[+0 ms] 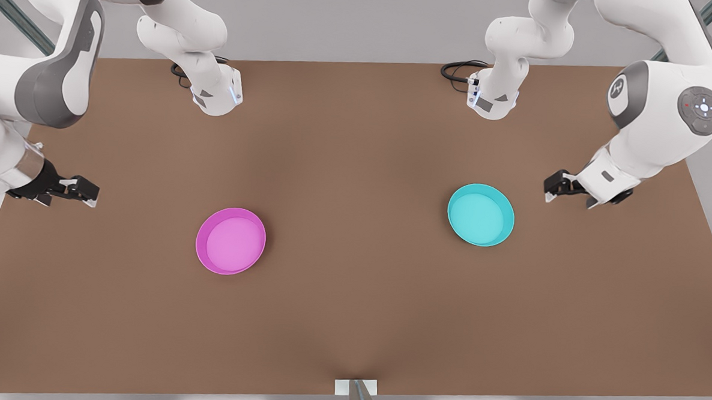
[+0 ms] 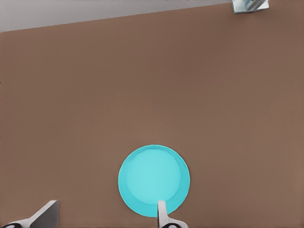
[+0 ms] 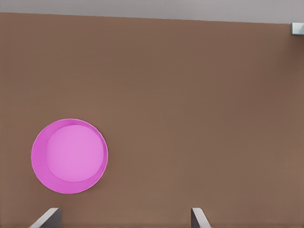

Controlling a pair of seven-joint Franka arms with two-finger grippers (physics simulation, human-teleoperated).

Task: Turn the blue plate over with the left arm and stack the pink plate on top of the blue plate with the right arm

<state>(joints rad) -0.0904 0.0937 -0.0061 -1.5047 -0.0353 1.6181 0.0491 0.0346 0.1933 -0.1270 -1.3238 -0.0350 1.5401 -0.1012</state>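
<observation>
The brown desk [image 1: 351,320] spans the front view, carrying both plates well apart and rim-up. Two white arms reach in from its far side. The left arm [image 1: 660,117] stands on the front view's right, the right arm [image 1: 30,83] on the front view's left; the wrist views settle this, since each looks down on the plate nearest its own pincer.

The pink plate [image 1: 230,241] lies on the front view's left half of the desk, the blue plate [image 1: 481,214] on the right half. Both sit flat with the hollow side up, untouched.

The left pincer [image 1: 550,190] hovers just beside the blue plate, clear of its rim, its fingers spread and holding nothing. The left wrist view shows what the front view cannot: the blue plate [image 2: 154,181] sits off toward one fingertip [image 2: 162,211], which overlaps its rim in that picture, and not centred between the two.

The right pincer [image 1: 89,194] hangs near the desk's edge, well apart from the pink plate, released and empty. In the right wrist view the pink plate [image 3: 69,156] lies off toward one spread fingertip [image 3: 47,217].
</observation>
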